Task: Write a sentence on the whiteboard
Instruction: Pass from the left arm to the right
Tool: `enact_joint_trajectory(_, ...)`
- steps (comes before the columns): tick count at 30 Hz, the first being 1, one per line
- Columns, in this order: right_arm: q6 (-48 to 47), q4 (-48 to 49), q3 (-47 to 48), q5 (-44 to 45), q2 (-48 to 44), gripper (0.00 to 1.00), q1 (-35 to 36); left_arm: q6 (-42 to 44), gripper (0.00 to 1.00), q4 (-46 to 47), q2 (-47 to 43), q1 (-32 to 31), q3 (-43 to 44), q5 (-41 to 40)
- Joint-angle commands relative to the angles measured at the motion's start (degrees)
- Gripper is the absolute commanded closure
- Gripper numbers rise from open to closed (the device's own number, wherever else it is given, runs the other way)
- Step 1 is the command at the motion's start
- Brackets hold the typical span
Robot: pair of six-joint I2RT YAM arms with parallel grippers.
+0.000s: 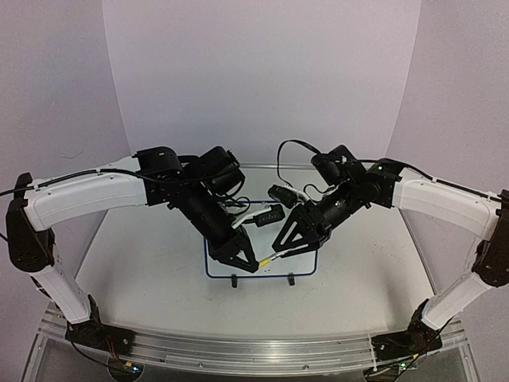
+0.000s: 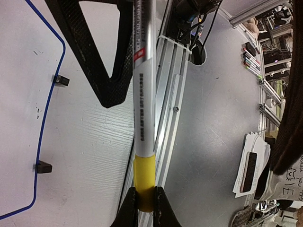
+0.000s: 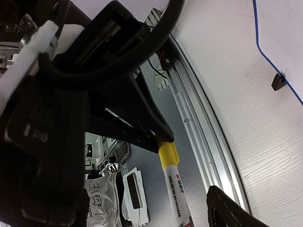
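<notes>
The whiteboard point(image 1: 305, 267), white with a thin blue frame and two black feet, stands upright on the table. No sentence shows on the parts of it in view. A white marker point(image 1: 283, 253) with a yellow cap point(image 2: 144, 182) hangs level in front of it. My left gripper point(image 2: 144, 205) is shut on the yellow cap. My right gripper point(image 1: 299, 241) straddles the white barrel point(image 3: 179, 196) from the other end. Its jaws stand apart, and one finger point(image 3: 229, 213) shows a gap to the barrel.
An aluminium rail point(image 2: 170, 94) runs along the table's near edge, just beyond the board's feet point(image 2: 43, 166). Past it, below the table, lie papers with a black device point(image 2: 250, 165) and a row of markers point(image 2: 251, 59). White backdrop walls enclose the table.
</notes>
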Motion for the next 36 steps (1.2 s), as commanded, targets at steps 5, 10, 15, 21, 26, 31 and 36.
enact_joint_trajectory(5, -0.17, 1.36, 1.21, -1.01, 1.32, 0.31, 1.02, 2.22, 1.0, -0.14, 0.88, -0.22, 3.51, -0.47)
enact_joint_trajectory(10, -0.29, 1.31, 0.61, -0.58, 1.27, 0.46, 1.18, 2.33, 1.0, -0.23, 1.13, -0.17, 3.73, -0.43)
enact_joint_trajectory(15, -0.52, 1.28, 0.33, 0.43, 1.05, 0.61, 1.15, 2.45, 1.0, -0.34, 1.11, -0.17, 4.18, -0.69)
enact_joint_trajectory(21, -0.87, 1.28, -0.07, 1.77, 0.69, 0.77, 1.13, 2.42, 1.0, -0.65, 1.05, -0.13, 4.75, -1.07)
enact_joint_trajectory(26, -1.12, 1.19, -0.58, 2.86, 0.39, 0.88, 1.18, 2.52, 1.0, -0.95, 0.78, -0.17, 4.97, -1.51)
enact_joint_trajectory(31, -1.54, 1.26, -1.06, 3.56, -0.18, 1.0, 1.14, 2.53, 1.0, -1.03, 0.54, -0.17, 5.1, -1.87)
enact_joint_trajectory(36, -1.76, 1.4, -0.45, 4.78, -0.95, 1.0, 1.14, 2.1, 0.8, -0.19, -0.11, -0.17, 4.66, -2.44)
